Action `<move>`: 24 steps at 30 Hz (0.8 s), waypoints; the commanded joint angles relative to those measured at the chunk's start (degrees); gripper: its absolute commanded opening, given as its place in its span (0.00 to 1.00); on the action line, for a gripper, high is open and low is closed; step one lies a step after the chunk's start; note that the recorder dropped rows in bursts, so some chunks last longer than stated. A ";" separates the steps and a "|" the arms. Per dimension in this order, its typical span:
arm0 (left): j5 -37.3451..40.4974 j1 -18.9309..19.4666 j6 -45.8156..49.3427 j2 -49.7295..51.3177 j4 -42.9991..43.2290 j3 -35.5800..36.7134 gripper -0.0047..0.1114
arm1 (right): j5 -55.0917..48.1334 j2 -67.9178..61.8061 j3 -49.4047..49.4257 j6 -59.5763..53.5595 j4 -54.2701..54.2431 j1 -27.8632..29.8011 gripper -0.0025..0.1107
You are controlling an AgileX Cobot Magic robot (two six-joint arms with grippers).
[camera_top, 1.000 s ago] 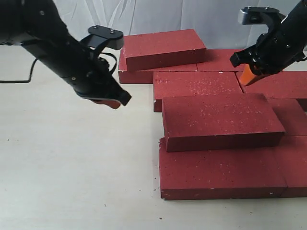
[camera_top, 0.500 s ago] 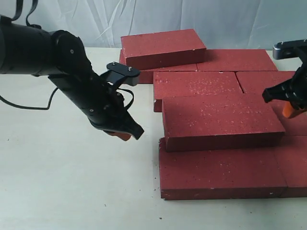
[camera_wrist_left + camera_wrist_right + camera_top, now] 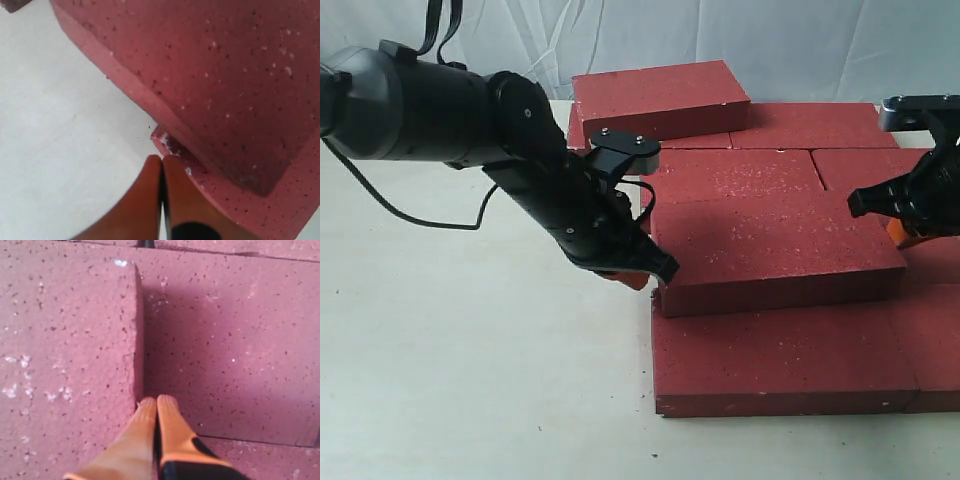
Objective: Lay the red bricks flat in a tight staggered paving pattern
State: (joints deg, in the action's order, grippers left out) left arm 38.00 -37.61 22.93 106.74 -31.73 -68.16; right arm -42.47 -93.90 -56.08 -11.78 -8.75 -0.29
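Several red bricks lie flat in a patch on the white table [image 3: 470, 380]. One red brick [image 3: 775, 250] sits on top of them, slightly askew. A second one [image 3: 660, 98] rests on the back row. My left gripper [image 3: 634, 279] is shut, its orange tips at the left end of the upper brick, close to the lower brick's corner [image 3: 172, 145]. Those tips [image 3: 162, 159] hold nothing. My right gripper [image 3: 904, 233] is shut and empty too. Its tips [image 3: 156, 401] touch the right end face of the raised brick [image 3: 65, 340], above a flat brick [image 3: 225, 340].
The front flat brick [image 3: 780, 365] reaches close to the table's near edge. More flat bricks [image 3: 730, 175] fill the middle and right side. A white cloth backdrop [image 3: 770, 40] hangs behind. A black cable [image 3: 410, 215] trails from the left arm over the bare table.
My left gripper has swung right and down to the upper brick's left end. My right gripper dropped from high at the back to its right end. The brick has shifted slightly left.
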 commanded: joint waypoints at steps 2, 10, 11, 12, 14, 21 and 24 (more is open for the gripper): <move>-0.55 -0.32 -0.42 0.85 -1.49 -0.97 0.04 | 0.58 0.65 0.12 -3.72 -4.45 0.19 0.01; -0.70 -0.10 -1.60 -2.25 1.08 -0.97 0.04 | -1.26 1.00 0.12 -10.68 -15.08 0.06 0.01; -0.70 0.05 -2.76 -2.99 2.29 -0.97 0.04 | -1.26 1.32 0.12 -10.90 -15.82 -0.40 0.01; -0.47 0.62 -4.04 -3.78 4.22 -0.97 0.04 | -1.26 1.87 0.12 -11.60 -16.46 -1.74 0.01; 0.24 2.02 -4.73 -4.81 5.00 -0.97 0.04 | -1.14 2.09 0.12 -11.60 -17.42 -3.69 0.01; 6.49 7.44 -4.73 -7.06 8.28 -0.79 0.04 | 3.77 2.09 0.12 -11.60 -23.79 -12.10 0.01; 7.50 10.28 -4.73 -8.09 9.51 0.22 0.04 | 6.22 2.09 -1.10 -11.60 -24.48 -16.14 0.01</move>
State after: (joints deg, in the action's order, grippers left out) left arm 47.06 -28.42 18.43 100.09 -17.95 -68.42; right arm -36.44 -92.23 -56.08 -22.70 -26.69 -11.94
